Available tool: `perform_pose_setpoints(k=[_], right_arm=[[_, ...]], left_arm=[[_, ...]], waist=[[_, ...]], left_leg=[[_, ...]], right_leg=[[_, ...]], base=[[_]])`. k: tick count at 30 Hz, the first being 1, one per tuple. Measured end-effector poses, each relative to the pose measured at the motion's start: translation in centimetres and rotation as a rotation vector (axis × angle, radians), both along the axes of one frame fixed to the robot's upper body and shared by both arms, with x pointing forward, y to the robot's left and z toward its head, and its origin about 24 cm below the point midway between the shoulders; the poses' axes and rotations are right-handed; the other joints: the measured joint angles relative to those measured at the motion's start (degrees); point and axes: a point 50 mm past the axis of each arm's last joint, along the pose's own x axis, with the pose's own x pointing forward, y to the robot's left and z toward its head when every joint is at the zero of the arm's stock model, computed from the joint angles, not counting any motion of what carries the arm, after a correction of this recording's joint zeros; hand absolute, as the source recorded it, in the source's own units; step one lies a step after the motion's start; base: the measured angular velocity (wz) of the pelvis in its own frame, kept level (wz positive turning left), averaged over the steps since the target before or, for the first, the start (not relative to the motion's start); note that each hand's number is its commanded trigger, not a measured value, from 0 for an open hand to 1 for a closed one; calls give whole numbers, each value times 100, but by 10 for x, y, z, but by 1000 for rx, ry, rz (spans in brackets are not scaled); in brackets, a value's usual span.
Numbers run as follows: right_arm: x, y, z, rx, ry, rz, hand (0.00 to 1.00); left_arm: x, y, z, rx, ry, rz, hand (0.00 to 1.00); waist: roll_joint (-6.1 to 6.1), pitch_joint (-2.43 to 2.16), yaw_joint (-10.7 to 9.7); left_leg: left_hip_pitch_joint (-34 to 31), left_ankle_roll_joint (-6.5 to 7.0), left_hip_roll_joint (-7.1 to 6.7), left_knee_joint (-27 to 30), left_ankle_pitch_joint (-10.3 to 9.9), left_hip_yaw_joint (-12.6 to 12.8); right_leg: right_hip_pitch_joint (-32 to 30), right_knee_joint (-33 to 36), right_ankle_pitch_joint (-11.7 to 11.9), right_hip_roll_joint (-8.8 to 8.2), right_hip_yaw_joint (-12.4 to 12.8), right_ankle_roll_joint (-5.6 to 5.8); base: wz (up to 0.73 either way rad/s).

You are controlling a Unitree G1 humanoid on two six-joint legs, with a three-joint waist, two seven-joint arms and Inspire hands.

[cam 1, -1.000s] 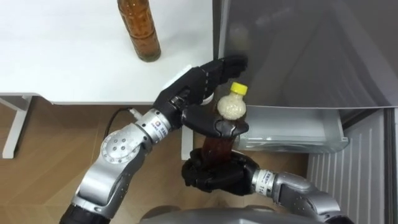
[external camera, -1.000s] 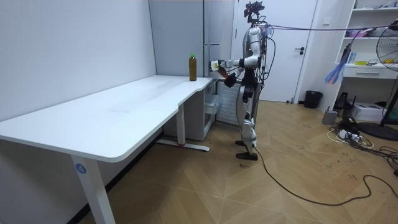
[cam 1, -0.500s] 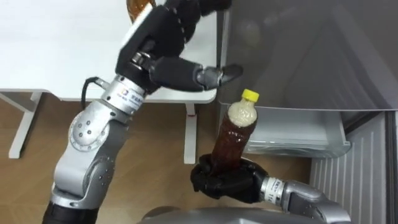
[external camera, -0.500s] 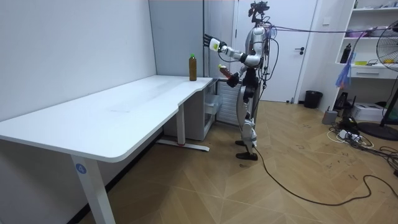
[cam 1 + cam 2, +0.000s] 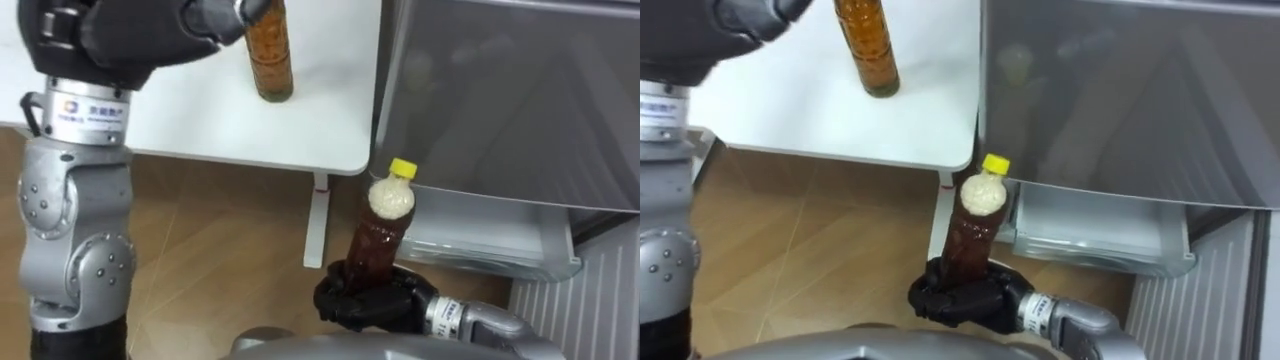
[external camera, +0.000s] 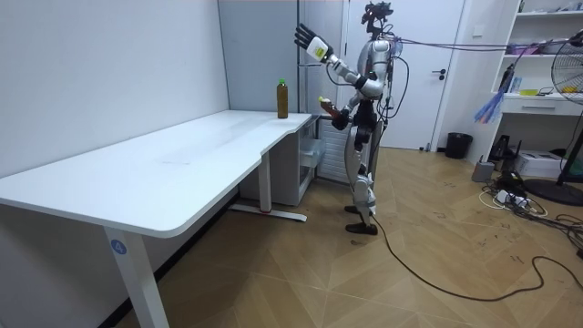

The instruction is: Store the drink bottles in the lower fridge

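Two drink bottles are in sight. The first, a clear plastic bottle with a yellow cap (image 5: pixel 381 232), holds dark brown liquid with a band of pale froth just under the cap. It stands nearly upright, tilted a little, in the robot's right hand (image 5: pixel 371 300), whose dark fingers are curled tightly round its lower part, low in the eye views and in front of the fridge. The second, a clear plastic bottle of amber-brown liquid (image 5: pixel 270 58), stands upright on the white desk (image 5: pixel 330 110) near the desk's corner beside the fridge; the room view shows a green cap on it (image 6: pixel 282 97). There is one grey fridge (image 5: pixel 510 90), its smooth front closed above, and below it one translucent plastic drawer (image 5: pixel 490 238) stands pulled out, just beside the held bottle; what lies inside the drawer cannot be made out. The left hand (image 6: pixel 306 38) is raised high in the room view with its fingers spread wide and holding nothing, well above the bottle on the desk and apart from it. The robot stands upright on the wooden floor at the desk's far end, facing the fridge.
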Motion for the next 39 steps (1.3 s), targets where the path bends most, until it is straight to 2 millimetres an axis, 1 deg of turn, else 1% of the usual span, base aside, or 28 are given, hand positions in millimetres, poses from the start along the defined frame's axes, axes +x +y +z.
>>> perform_pose_setpoints(k=[2,3,6,8,9,10,12,13,14,17,20,21,22,23,24,25,26,27,28,29,30,31,32,34,35,37,38,39], right_arm=[[0,-1,0,-2,2,-15,100],[0,-3,-1,-8,1,-23,100],[-1,-9,-2,-38,-3,-39,100],[-5,-14,-3,-62,4,-38,100],[-8,-16,-4,-77,10,-35,100],[-9,-17,-4,-82,11,-35,100],[-13,-20,-5,-94,18,-41,100],[-15,-21,-6,-95,24,-46,100],[-15,-22,-6,-95,26,-48,100],[-15,-22,-5,-96,19,-50,100],[-12,-22,0,-97,-12,-54,100],[-11,-22,0,-102,-13,-65,100],[-10,-22,0,-112,-16,-72,100],[-9,-23,0,-115,-17,-74,100],[-8,-23,0,-121,-18,-77,100],[-8,-22,0,-124,-16,-81,100],[-8,-22,-1,-124,-13,-82,100],[-9,-21,-1,-129,-8,-82,100],[-9,-21,-2,-132,-2,-85,100],[-9,-21,-2,-133,0,-87,100],[-9,-21,-2,-132,2,-90,100],[-9,-21,-2,-131,4,-94,100],[-8,-21,-2,-132,5,-95,100],[-4,-19,-4,-139,10,-96,100],[-3,-18,-4,-139,10,-98,100],[1,-13,-5,-128,15,-103,100],[2,-12,-5,-125,17,-104,100],[5,-11,-5,-122,17,-105,100]], left_arm=[[-1,6,2,21,-5,86,0],[-2,10,3,51,-9,160,0],[-6,22,7,97,-21,313,0],[-9,29,10,111,-36,394,0],[-12,35,12,112,-51,447,0],[-13,38,13,107,-59,471,0],[-19,48,16,86,-79,556,0],[-20,51,17,73,-83,585,0],[-21,52,18,69,-87,600,0],[-26,62,19,43,-95,685,0],[-31,74,12,13,-62,771,0],[-30,79,6,-9,-30,798,0],[-28,85,-4,-37,24,829,0],[-27,89,-11,-44,58,849,0],[-27,95,-26,-57,138,883,0],[-27,100,-44,-88,226,899,0],[-28,103,-54,-100,272,912,0],[-29,108,-74,-124,373,939,0],[-29,111,-94,-178,475,962,0],[-30,112,-104,-197,522,970,0],[-33,112,-122,-227,614,979,0],[-39,110,-141,-256,707,984,0],[-43,108,-151,-262,755,985,0],[-50,96,-187,-273,943,966,0],[-51,93,-195,-272,985,956,0],[-58,83,-220,-245,1129,925,0],[-59,80,-225,-235,1157,915,0],[-63,74,-237,-208,1217,890,0]], waist=[[10,6,45],[12,6,51],[22,-3,97],[48,-31,152],[67,-52,168],[77,-55,179],[113,-41,232],[121,-46,264],[125,-41,282],[118,-41,296],[103,-41,302],[82,-39,305],[93,-33,327],[86,-38,339],[66,-46,341],[59,-41,336],[43,-47,352],[45,-40,362],[11,-44,361],[-14,-53,391],[-60,-66,438],[-89,-66,423],[-104,-65,418],[-156,-34,418],[-166,-26,416],[-188,-12,393],[-189,-13,381],[-174,-10,379]], left_leg=[[-1,0,-1,-8,0,-4],[-5,0,2,-6,-1,-5],[15,0,2,-51,-2,-9],[34,1,-2,-59,-1,-25],[46,1,-6,-58,-1,-31],[54,2,-7,-58,0,-32],[128,2,-7,-65,0,-25],[165,1,-7,-85,0,-23],[200,1,-6,-89,0,-23],[238,1,-11,-95,0,-34],[277,1,-18,-117,1,-66],[296,1,-19,-120,0,-70],[304,1,-21,-123,0,-66],[305,1,-22,-125,0,-66],[304,2,-22,-137,1,-69],[305,2,-21,-143,1,-65],[313,2,-21,-153,1,-61],[338,2,-19,-177,1,-60],[337,2,-16,-178,1,-60],[335,2,-15,-182,1,-57],[334,2,-12,-195,1,-44],[336,2,-13,-198,1,-33],[336,2,-15,-198,1,-34],[327,2,-18,-197,1,-35],[321,2,-18,-197,1,-40],[303,2,-10,-206,-2,-41],[300,3,-9,-216,-2,-41],[317,3,-4,-274,-2,-27]], right_leg=[[13,-2,-1,1,-7,1],[10,1,-2,4,-3,1],[13,0,-2,27,10,0],[43,-1,-2,29,20,0],[56,1,-2,27,27,1],[66,1,-2,25,27,2],[149,-32,-4,20,3,5],[216,-80,-4,13,-8,5],[244,-86,-5,12,-10,5],[290,-90,-22,12,-49,19],[273,-94,-24,11,-67,22],[281,-92,-24,13,-60,22],[284,-112,-25,12,-58,22],[284,-121,-25,12,-56,22],[292,-149,-22,14,-62,24],[301,-168,-19,17,-67,25],[306,-169,-19,18,-64,25],[330,-183,-18,24,-61,25],[333,-178,-18,27,-62,25],[332,-175,-18,28,-67,25],[326,-180,-18,31,-60,24],[329,-185,-18,27,-61,25],[335,-188,-18,24,-65,25],[330,-189,-17,21,-67,27],[326,-192,-17,23,-68,27],[324,-188,-17,28,-68,27],[318,-185,-17,28,-68,27],[308,-186,-17,33,-67,27]], base=[[5],[0],[0],[0],[0],[0],[2],[4],[5],[6],[2],[0],[0],[0],[0],[0],[0],[0],[0],[0],[0],[0],[0],[0],[0],[0],[0],[0]])
